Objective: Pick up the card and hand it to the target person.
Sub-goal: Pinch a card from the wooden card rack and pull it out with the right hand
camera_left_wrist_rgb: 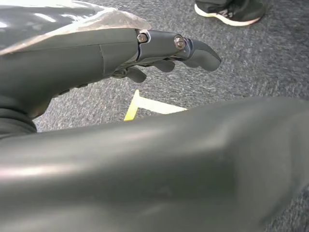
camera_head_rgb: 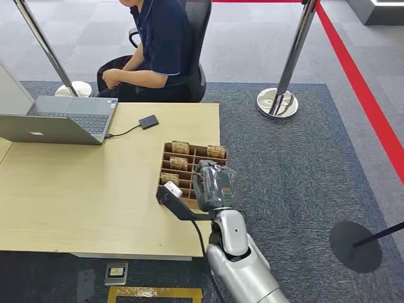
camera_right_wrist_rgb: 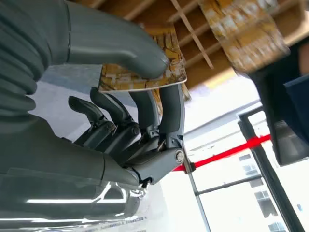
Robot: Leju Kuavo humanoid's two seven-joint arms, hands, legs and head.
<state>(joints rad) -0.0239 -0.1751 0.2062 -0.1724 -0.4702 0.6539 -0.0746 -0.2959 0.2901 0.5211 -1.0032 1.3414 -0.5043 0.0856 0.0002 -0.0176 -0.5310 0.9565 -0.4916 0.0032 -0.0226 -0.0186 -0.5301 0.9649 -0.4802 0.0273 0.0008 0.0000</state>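
Observation:
My right hand (camera_head_rgb: 213, 185) hovers over the near right part of a brown cardboard divider box (camera_head_rgb: 166, 149) at the table's right edge. In the right wrist view that hand (camera_right_wrist_rgb: 146, 121) pinches a yellow patterned card (camera_right_wrist_rgb: 173, 72) between its thumb and fingers, close to the box (camera_right_wrist_rgb: 204, 72). Other cards (camera_head_rgb: 180, 147) lie in the box's compartments. A person (camera_head_rgb: 161, 44) in a dark blue shirt sits in a chair beyond the table's far edge. My left hand (camera_left_wrist_rgb: 109, 53) hangs above grey carpet, its fingers stretched out and holding nothing.
An open laptop (camera_head_rgb: 57, 120) stands at the table's far left, cabled to a small black device (camera_head_rgb: 148, 121). A stanchion (camera_head_rgb: 276, 101) and a red floor line (camera_head_rgb: 362, 95) lie to the right, with a black round base (camera_head_rgb: 355, 246) on the carpet. A shoe (camera_left_wrist_rgb: 229, 12) shows near my left hand.

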